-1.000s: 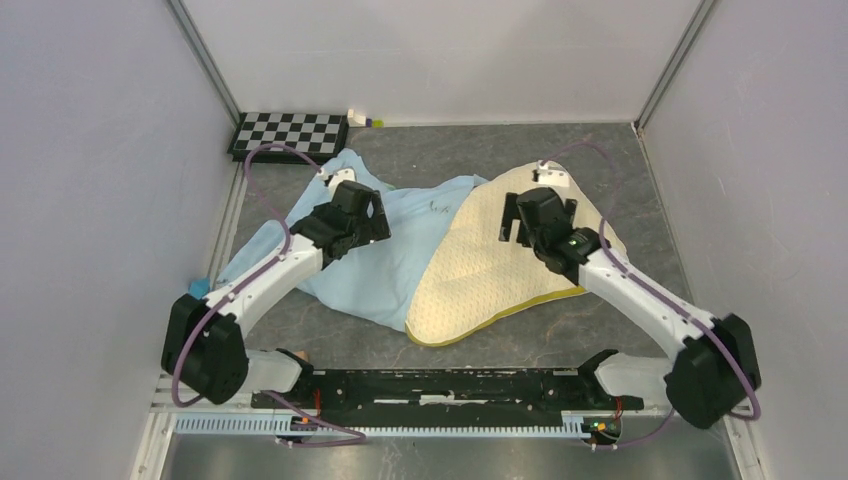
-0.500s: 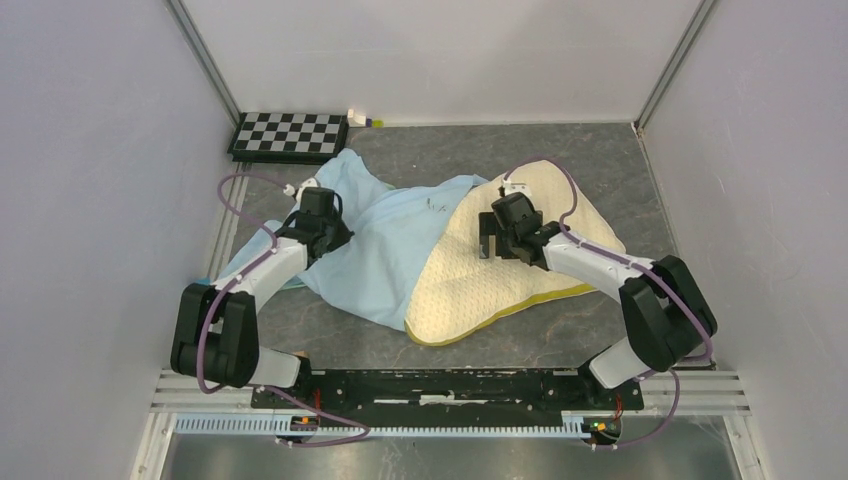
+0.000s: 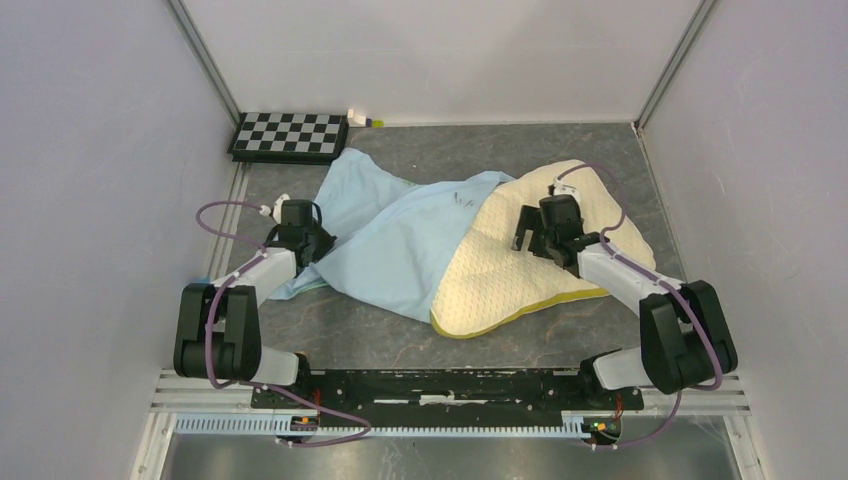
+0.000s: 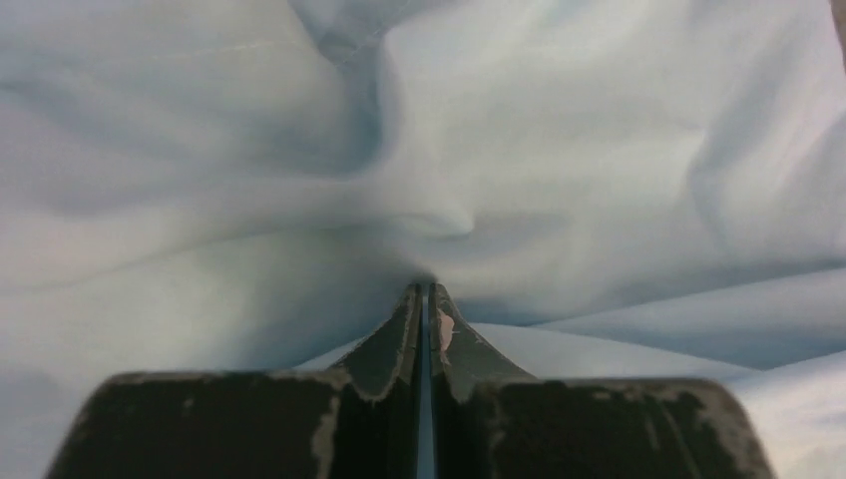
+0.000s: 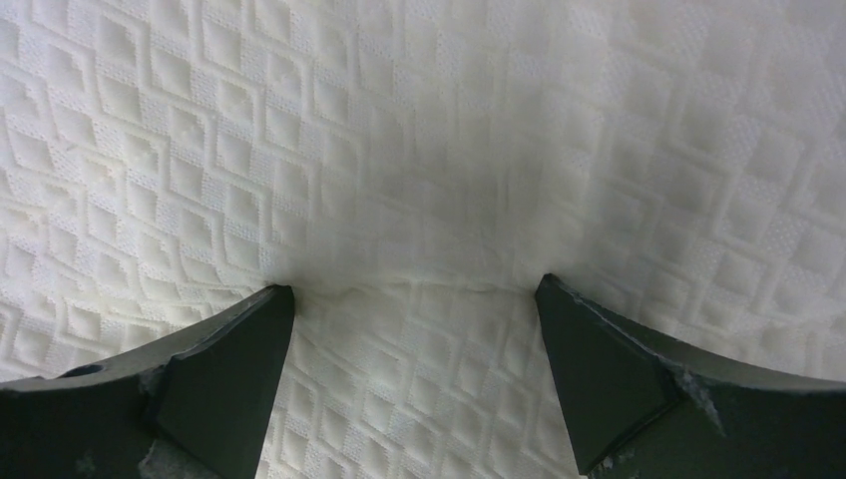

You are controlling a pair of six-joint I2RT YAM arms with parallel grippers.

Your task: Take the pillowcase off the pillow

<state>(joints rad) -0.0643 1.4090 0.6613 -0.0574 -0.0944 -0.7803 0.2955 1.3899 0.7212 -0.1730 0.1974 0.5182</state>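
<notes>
Light-blue wrinkly fabric pillowcase (image 3: 395, 245) lies spread over the middle of the grey mottled desk (image 3: 470, 150). Its right side overlaps the thick cream-yellow dimpled pillow (image 3: 500, 285), which pokes out to the right. Left pincer (image 4: 426, 291) is clenched tight on a bunch of the blue cloth near its left edge. Right pincer (image 5: 414, 299) is spread wide, tips pressed into the pillow's quilted top.
</notes>
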